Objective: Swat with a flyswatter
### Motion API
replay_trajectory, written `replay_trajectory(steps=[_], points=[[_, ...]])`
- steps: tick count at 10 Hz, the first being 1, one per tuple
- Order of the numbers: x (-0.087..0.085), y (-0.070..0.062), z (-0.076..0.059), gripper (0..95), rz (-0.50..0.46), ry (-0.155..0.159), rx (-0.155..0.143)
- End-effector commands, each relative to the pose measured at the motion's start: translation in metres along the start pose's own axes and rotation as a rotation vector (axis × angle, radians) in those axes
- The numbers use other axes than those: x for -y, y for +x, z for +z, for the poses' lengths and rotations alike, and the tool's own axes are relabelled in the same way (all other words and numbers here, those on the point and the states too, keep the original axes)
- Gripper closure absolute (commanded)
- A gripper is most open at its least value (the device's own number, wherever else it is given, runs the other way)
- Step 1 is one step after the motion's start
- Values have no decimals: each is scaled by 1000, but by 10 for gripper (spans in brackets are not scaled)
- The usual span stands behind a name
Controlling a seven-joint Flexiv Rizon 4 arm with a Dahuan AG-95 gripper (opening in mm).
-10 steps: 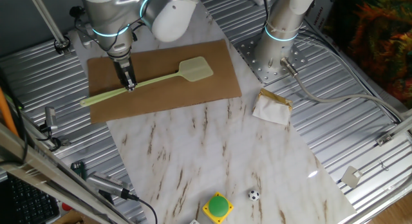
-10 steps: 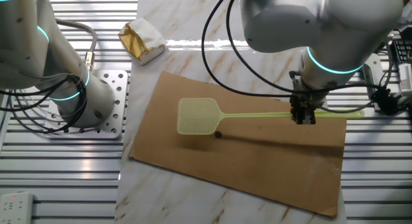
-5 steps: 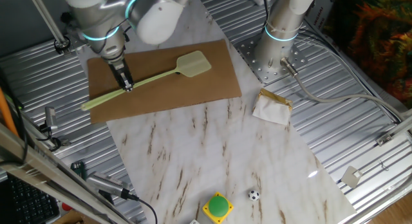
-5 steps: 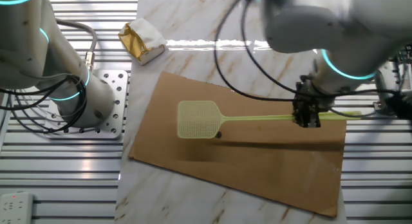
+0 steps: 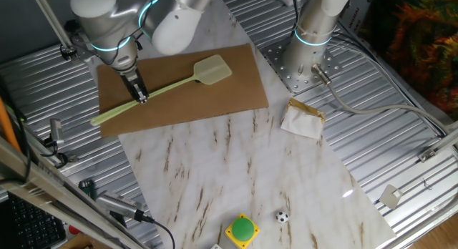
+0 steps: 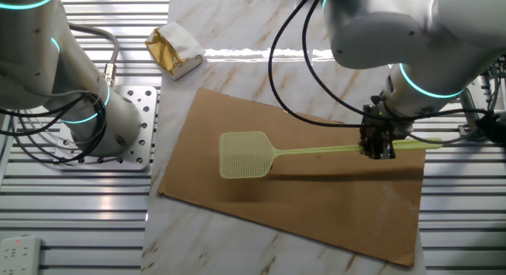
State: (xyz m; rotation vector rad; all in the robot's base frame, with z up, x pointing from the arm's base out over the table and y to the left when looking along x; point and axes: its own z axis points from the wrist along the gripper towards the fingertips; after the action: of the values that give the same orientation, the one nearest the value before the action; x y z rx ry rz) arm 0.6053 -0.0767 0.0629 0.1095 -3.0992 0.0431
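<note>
The pale yellow-green flyswatter (image 5: 172, 83) lies over the brown board (image 5: 215, 99), its mesh head (image 5: 212, 70) toward the right. In the other fixed view its head (image 6: 243, 155) hangs above the board (image 6: 316, 204) and casts a shadow below it. My gripper (image 5: 139, 96) is shut on the thin handle, near its far end; it also shows in the other fixed view (image 6: 378, 148), holding the handle (image 6: 324, 151) level above the board.
A gold and white packet (image 5: 302, 119) lies on the marble top, also seen in the other fixed view (image 6: 175, 49). A second arm's base (image 5: 309, 45) stands at the back. A green button (image 5: 242, 229) and a small ball (image 5: 282, 217) sit near the front edge.
My gripper has come down a little with the flyswatter, and the head has swung and dropped slightly. The small dark speck seen beside the head is now hidden under it in the other fixed view.
</note>
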Motion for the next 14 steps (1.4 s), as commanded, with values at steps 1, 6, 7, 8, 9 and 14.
replay_trajectory(steps=[1,6,7,8,9,14], points=[[1,-4,4,950,-6,2,2],[3,-13,7,950,-19,4,3],[4,-15,8,950,-22,5,2],[4,-17,9,950,-22,4,3],[5,-20,11,950,-25,5,3],[7,-31,18,950,-28,2,5]])
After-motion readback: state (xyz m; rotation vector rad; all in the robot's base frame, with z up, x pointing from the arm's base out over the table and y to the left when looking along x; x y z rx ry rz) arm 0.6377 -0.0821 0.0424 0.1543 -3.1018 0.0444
